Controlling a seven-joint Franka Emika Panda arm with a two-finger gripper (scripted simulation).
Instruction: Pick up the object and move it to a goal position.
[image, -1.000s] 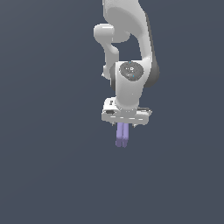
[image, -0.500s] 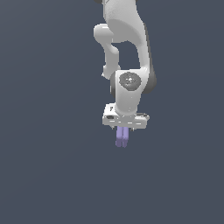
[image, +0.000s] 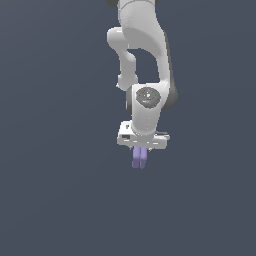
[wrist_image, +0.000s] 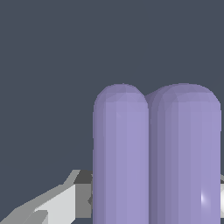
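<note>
Setting: a plain, flat slate-grey background fills both views; no surface edge or other item shows against it.
Arm: a white-and-grey robot arm (image: 142, 55) comes down from the top of the exterior view, a little toward the exterior view's right of centre, with a round joint cap marked by small coloured dots just above the wrist.
Gripper: the gripper (image: 140, 156) has a wide white body that sits crosswise at the end of the arm and points straight down. Its fingers are hidden behind the purple piece, so how far apart they stand cannot be read directly; it is pinching the object, which hangs from it in mid-air.
Object: the object (image: 139, 158) is a small lavender-purple piece, like two short rounded bars joined side by side. It sticks out directly beneath the middle of the gripper body, upright, and is much narrower than that body.
Object, wrist view: the object (wrist_image: 155, 157) fills much of the picture as two fat purple columns with domed ends, touching along their length.
Gripper, wrist view: a sliver of pale grey-white gripper housing (wrist_image: 52, 203) shows beside the base of the purple bars.
</note>
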